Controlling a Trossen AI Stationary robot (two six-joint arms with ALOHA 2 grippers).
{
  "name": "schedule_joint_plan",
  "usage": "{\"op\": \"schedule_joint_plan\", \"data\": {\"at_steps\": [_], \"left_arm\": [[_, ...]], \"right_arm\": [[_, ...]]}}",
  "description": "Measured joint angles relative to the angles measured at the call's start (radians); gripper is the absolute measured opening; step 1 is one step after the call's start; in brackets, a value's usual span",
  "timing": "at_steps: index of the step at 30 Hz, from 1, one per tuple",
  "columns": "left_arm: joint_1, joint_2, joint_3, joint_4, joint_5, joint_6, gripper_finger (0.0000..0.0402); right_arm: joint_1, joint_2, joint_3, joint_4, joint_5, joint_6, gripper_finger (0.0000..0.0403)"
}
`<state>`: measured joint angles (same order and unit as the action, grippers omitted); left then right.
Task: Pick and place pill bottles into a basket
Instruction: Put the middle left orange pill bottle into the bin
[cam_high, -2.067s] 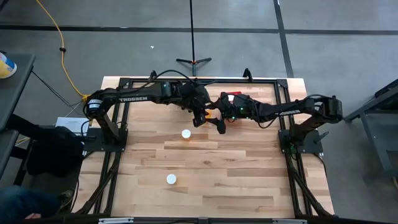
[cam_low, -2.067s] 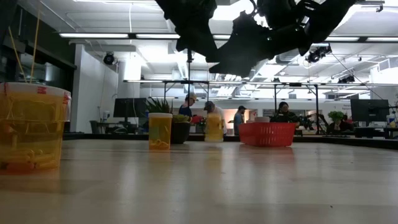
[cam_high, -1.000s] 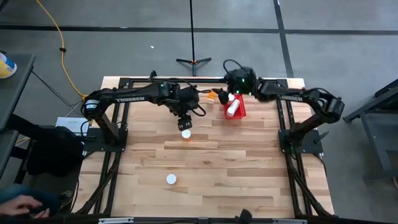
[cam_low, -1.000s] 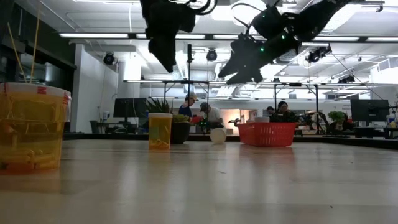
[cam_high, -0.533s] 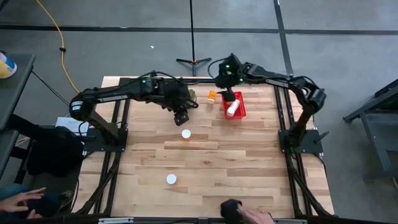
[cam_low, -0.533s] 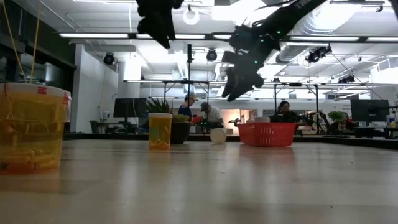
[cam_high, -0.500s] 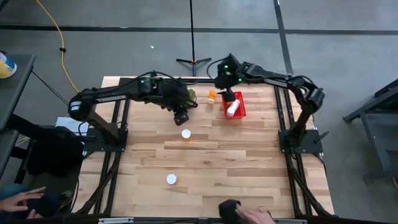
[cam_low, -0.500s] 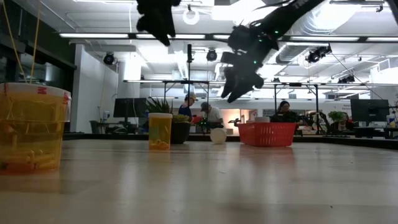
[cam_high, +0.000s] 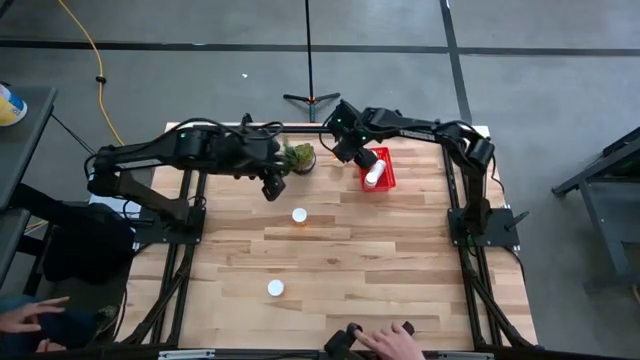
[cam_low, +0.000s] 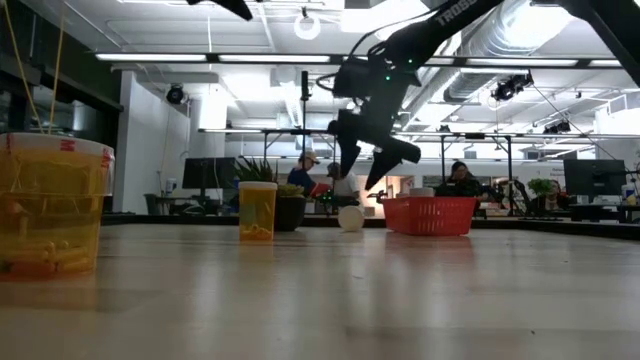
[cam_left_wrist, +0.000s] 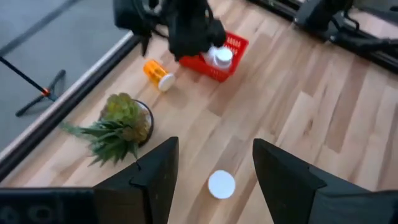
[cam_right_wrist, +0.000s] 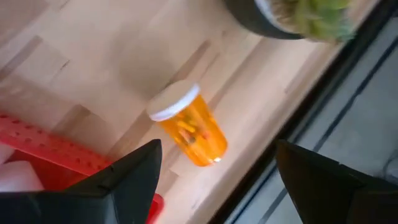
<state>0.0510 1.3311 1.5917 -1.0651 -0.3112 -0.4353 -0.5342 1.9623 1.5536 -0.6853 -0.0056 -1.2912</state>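
The red basket (cam_high: 380, 170) stands at the table's far right and holds a white-capped pill bottle (cam_high: 373, 176). Another pill bottle (cam_right_wrist: 189, 130) lies on its side on the table, just left of the basket; it also shows in the left wrist view (cam_left_wrist: 158, 74). Two bottles stand upright, one mid-table (cam_high: 299, 215) and one nearer the front (cam_high: 275, 288). My right gripper (cam_high: 349, 150) hangs open above the lying bottle (cam_low: 350, 218), touching nothing. My left gripper (cam_high: 272, 187) is open and empty, high above the table left of the mid-table bottle (cam_left_wrist: 221, 184).
A small green potted plant (cam_high: 298, 156) stands at the far edge between the two grippers, close to the lying bottle. A person's hand (cam_high: 392, 340) shows at the table's near edge. The black frame rail (cam_high: 300, 128) runs along the far edge.
My right gripper has gone toward the table's far edge and down, and now hangs over the lying bottle. My left gripper has gone up and toward the table's left, away from the mid-table bottle. A person's hand has come in at the near edge.
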Motion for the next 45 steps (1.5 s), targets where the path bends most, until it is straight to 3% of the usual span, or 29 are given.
{"op": "schedule_joint_plan", "data": {"at_steps": [5, 11, 18, 23, 45], "left_arm": [[-0.021, -0.038, 0.0, 0.005, -0.062, -0.007, 0.0239], [-0.02, -0.04, 0.0, -0.007, -0.067, 0.011, 0.0239], [-0.019, -0.04, 0.0, -0.009, -0.065, 0.02, 0.0239], [-0.019, -0.04, 0.0, -0.009, -0.065, 0.028, 0.0239], [-0.019, -0.04, 0.0, 0.018, -0.065, 0.038, 0.0239]], "right_arm": [[0.02, 0.027, 0.0, -0.048, 0.025, -0.052, 0.0304], [0.045, 0.052, 0.0, -0.018, 0.006, -0.11, 0.0304], [0.046, 0.097, 0.0, -0.001, 0.108, -0.162, 0.0304], [0.043, 0.128, 0.0, 0.026, 0.127, -0.176, 0.0304], [0.018, 0.15, 0.0, 0.067, 0.033, -0.202, 0.0305]]}}
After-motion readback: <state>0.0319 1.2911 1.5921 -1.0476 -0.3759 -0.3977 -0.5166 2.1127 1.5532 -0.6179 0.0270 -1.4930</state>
